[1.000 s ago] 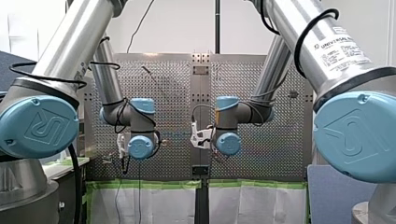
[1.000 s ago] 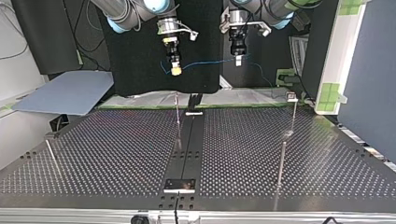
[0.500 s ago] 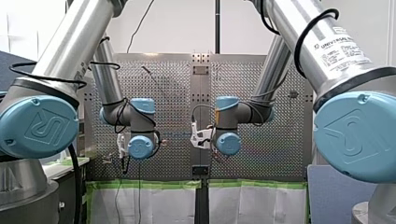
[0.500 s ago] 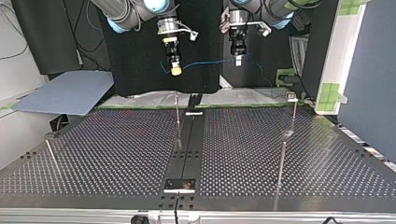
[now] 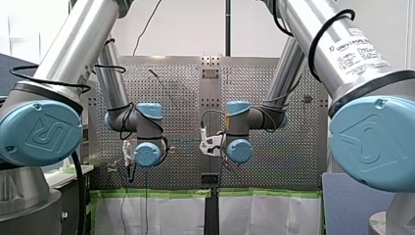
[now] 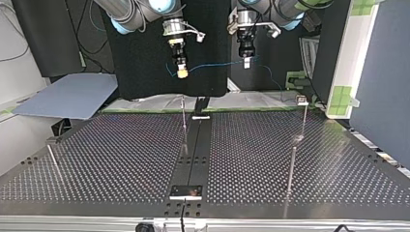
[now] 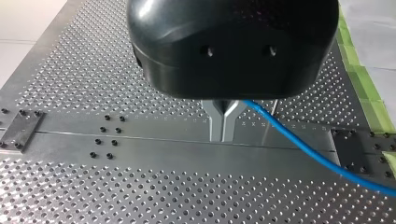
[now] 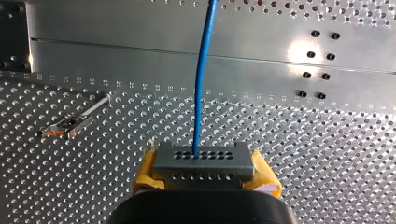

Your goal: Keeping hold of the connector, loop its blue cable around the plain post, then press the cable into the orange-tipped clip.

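The right wrist view shows the connector [image 8: 203, 161] clamped crosswise in my right pincer [image 8: 204, 173], its blue cable [image 8: 202, 74] running straight ahead. My left pincer [image 7: 222, 136] has its fingers together.

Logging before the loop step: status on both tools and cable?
Right tool shut on connector. Left tool shut on blue cable. Not yet in orange-tipped clip. No obstruction seen.

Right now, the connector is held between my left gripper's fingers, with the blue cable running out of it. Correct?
Not the left. The right wrist view shows the connector held between my right gripper's yellow pads, with the blue cable running out of it.
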Available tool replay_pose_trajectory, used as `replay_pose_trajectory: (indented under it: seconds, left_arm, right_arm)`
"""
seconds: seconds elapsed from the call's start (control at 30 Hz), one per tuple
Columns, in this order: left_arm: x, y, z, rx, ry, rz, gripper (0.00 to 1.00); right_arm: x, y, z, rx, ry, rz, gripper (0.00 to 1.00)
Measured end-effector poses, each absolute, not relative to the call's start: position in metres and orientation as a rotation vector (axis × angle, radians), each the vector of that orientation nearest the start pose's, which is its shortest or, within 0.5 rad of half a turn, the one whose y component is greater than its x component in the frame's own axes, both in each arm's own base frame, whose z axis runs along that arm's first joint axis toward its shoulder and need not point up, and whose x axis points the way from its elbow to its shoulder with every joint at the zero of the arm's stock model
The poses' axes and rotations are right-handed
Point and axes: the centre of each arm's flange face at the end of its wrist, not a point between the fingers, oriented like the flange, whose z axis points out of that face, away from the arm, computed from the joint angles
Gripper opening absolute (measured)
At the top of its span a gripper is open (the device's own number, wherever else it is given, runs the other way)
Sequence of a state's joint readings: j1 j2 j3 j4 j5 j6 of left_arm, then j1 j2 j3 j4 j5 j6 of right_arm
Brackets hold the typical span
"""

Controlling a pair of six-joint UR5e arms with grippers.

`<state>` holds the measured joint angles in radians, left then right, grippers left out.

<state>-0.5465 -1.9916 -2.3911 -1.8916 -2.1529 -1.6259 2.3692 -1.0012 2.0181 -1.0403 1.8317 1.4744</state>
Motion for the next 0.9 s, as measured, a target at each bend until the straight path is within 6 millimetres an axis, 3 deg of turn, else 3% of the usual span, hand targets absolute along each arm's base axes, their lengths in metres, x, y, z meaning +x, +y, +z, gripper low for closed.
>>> replay_pose_trajectory:
  seconds: [0.63,0.9]
  left_arm:
    - [0.289,-0.268,0.080,-0.073,1.561,-0.019,0.00]
    - [0.288,-0.268,0.058,-0.039,1.601,0.008,0.00]
  right_arm:
    - [0.458,-0.296,0.089,1.590,-0.810,1.545,0.00]
    - [0.458,-0.295,0.089,1.592,-0.810,1.544,0.00]
